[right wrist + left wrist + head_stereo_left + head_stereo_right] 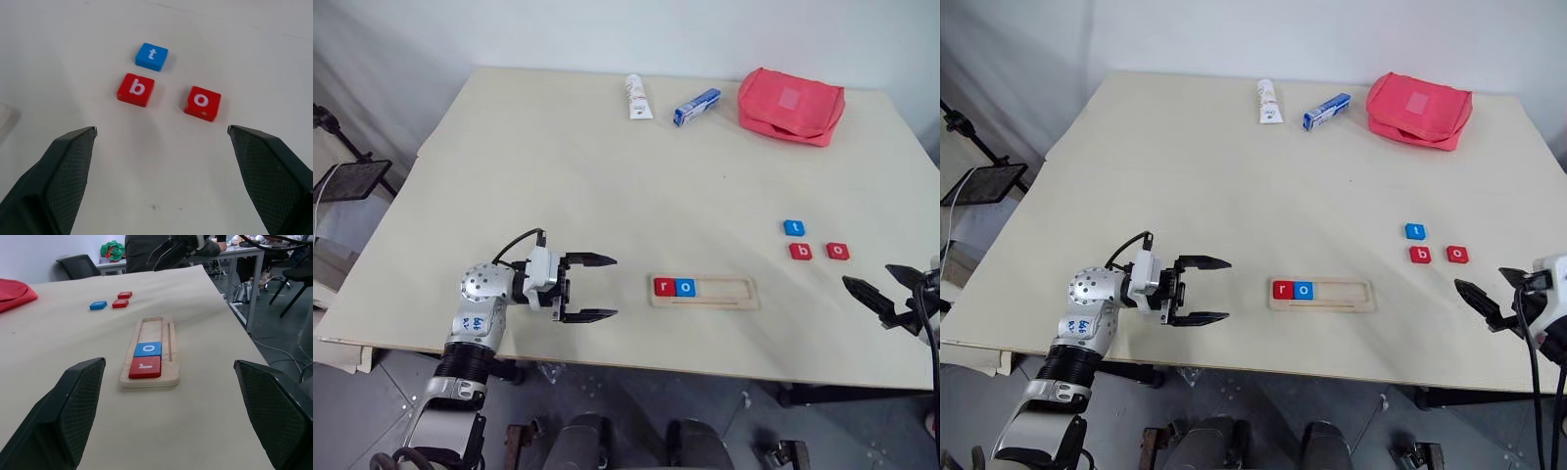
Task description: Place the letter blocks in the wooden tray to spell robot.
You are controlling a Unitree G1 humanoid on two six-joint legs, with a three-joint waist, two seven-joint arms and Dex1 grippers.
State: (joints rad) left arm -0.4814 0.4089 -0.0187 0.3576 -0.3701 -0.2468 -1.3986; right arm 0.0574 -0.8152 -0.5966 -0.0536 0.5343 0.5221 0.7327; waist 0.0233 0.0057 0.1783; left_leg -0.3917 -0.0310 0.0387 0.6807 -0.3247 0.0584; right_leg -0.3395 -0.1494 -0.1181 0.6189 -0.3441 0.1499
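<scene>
Wooden tray just beside open left gripper, apart

A pale table carried the wooden tray near its front edge. Right of the tray lay three loose letter blocks; far behind it, a tube, a small box and a red pouch.

Tray tiles read "r", "o"; loose tiles "t", "b", seemingly "o".
</scene>
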